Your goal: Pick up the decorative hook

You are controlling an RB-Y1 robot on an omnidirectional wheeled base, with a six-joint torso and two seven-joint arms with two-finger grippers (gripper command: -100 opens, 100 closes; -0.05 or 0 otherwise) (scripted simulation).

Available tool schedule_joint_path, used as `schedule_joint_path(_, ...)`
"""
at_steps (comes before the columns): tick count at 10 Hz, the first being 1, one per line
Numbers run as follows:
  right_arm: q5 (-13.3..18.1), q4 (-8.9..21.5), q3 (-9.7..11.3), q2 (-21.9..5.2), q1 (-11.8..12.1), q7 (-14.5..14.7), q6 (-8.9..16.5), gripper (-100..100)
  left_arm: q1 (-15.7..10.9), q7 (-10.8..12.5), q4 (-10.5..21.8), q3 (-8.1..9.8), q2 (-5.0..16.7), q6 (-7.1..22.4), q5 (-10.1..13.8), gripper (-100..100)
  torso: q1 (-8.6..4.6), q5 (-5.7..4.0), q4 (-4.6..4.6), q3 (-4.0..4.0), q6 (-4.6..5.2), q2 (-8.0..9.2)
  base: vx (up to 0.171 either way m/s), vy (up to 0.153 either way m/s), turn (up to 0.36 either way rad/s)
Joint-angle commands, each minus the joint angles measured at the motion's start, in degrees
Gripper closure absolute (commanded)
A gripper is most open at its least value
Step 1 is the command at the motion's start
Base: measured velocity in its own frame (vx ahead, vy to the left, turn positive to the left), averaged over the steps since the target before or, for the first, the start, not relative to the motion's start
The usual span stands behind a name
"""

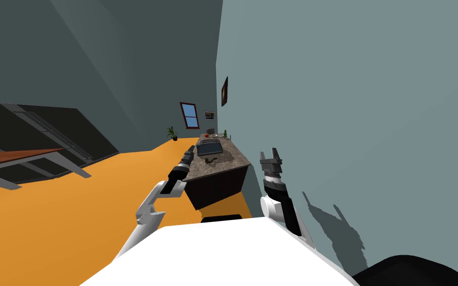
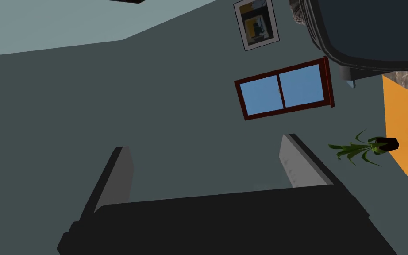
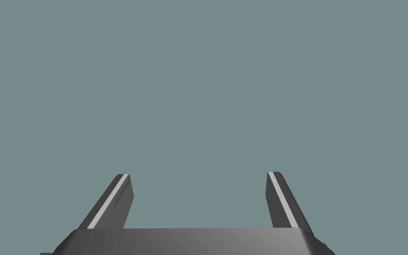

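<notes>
No readable text, labels, brands or numbers anywhere. The framed picture (image 2: 256, 24) near the window (image 2: 302, 86) is just colour blotches, nothing legible on it.
</notes>
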Motion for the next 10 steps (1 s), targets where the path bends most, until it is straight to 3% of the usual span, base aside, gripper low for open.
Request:
schedule_joint_path(1, 0.00, 0.00, 0.00, 0.00, 0.00, 0.00, 0.00, 0, -2.56, 0.69, 2.55, 0.72, 0.41, 2.86, -0.41, -100, 0.00, 0.00, 0.00, 0.00, 0.00, 0.00, -0.044, -0.004, -0.025)
schedule_joint_path(2, 0.00, 0.00, 0.00, 0.00, 0.00, 0.00, 0.00, 0, -2.56, 0.69, 2.55, 0.72, 0.41, 4.23, -0.41, -100, 0.00, 0.00, 0.00, 0.01, 0.01, 0.02, -0.038, -0.006, -0.016)
schedule_joint_path(3, 0.00, 0.00, 0.00, 0.00, 0.00, 0.00, 0.00, 0, -4.59, 1.29, 4.64, 1.34, 0.63, 5.83, -0.73, -100, -0.01, 0.00, 0.00, 0.01, 0.00, 0.01, -0.044, -0.012, -0.035)
schedule_joint_path(4, 0.00, 0.00, 0.00, 0.00, 0.00, 0.00, 0.00, 0, -4.59, 1.29, 4.64, 1.34, 0.63, 7.45, -0.73, -100, -0.03, -0.01, 0.00, 0.01, 0.01, 0.03, -0.037, -0.009, -0.020)
schedule_joint_path(5, 0.00, 0.00, 0.00, 0.00, 0.00, 0.00, 0.00, 0, -6.63, 1.93, 6.74, 1.98, 0.83, 9.34, -0.99, -100, -0.02, -0.01, 0.00, 0.01, 0.00, 0.01, -0.038, -0.010, -0.047)
schedule_joint_path(6, 0.00, 0.00, 0.00, 0.00, 0.00, 0.00, 0.00, 0, -6.63, 1.93, 6.74, 1.98, 0.83, 10.67, -0.99, -100, -0.02, -0.01, 0.00, 0.00, 0.01, 0.01, -0.034, -0.007, -0.021)
schedule_joint_path(9, 0.00, 0.00, 0.00, 0.00, 0.00, 0.00, 0.00, 0, -10.63, 3.33, 10.97, 3.37, 1.14, 15.38, -1.27, -100, -0.03, -0.01, 0.00, 0.00, 0.00, 0.00, -0.034, -0.012, -0.047)
schedule_joint_path(10, 0.00, 0.00, 0.00, 0.00, 0.00, 0.00, 0.00, 0, -10.63, 3.33, 10.97, 3.37, 1.14, 16.95, -1.27, -100, -0.04, -0.01, 0.00, -0.01, 0.01, -0.01, -0.027, -0.009, -0.031)
